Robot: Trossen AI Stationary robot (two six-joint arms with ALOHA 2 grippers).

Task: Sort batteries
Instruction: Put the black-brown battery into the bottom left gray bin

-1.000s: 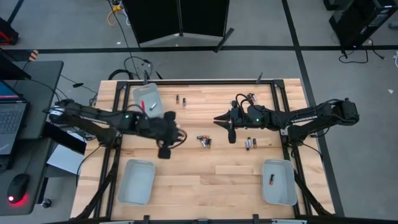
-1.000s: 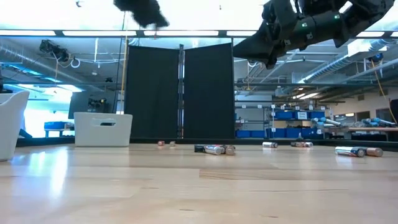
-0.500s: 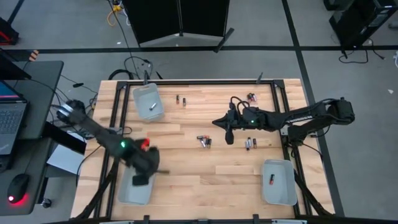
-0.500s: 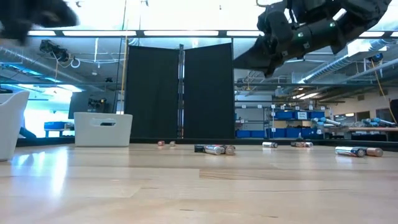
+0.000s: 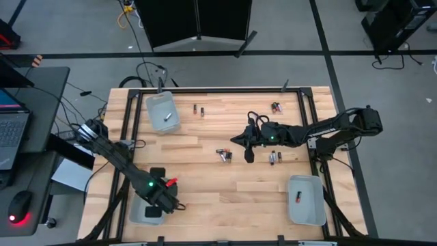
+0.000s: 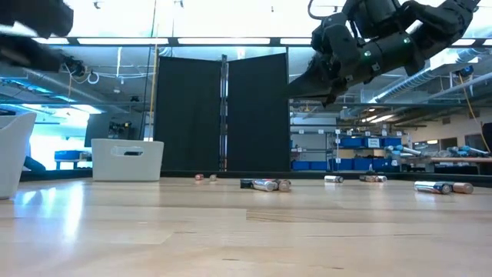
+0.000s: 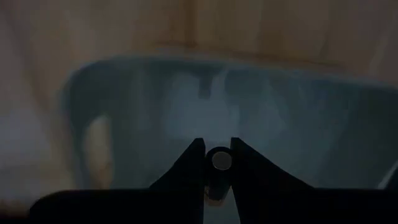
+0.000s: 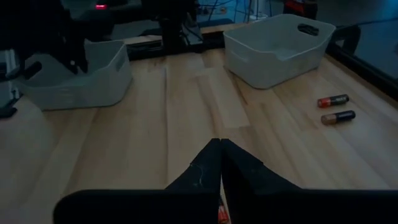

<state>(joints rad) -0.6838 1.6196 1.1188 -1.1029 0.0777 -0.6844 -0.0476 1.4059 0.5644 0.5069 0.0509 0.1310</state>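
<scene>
Since a second ago the left gripper (image 5: pixel 158 208) has swung away from the tray (image 5: pixel 162 111) at the table's far left corner and is now hanging over the near-left tray (image 5: pixel 138 217), its fingers (image 7: pixel 189 167) pinching a battery (image 7: pixel 219 163) end-on above that tray's floor. The right gripper (image 5: pixel 249 154), pressed together now with nothing visibly held (it was slightly wider before), is hovering just beside the batteries (image 5: pixel 224 154) lying loose near the middle of the wooden table (image 5: pixel 225 195); more cells (image 5: pixel 274 157) are lying on the gripper's other side, and one is resting in the near-right tray (image 5: pixel 306 200). Beyond the table a black panel (image 6: pixel 223 115) is standing in a workshop with blue bins.
</scene>
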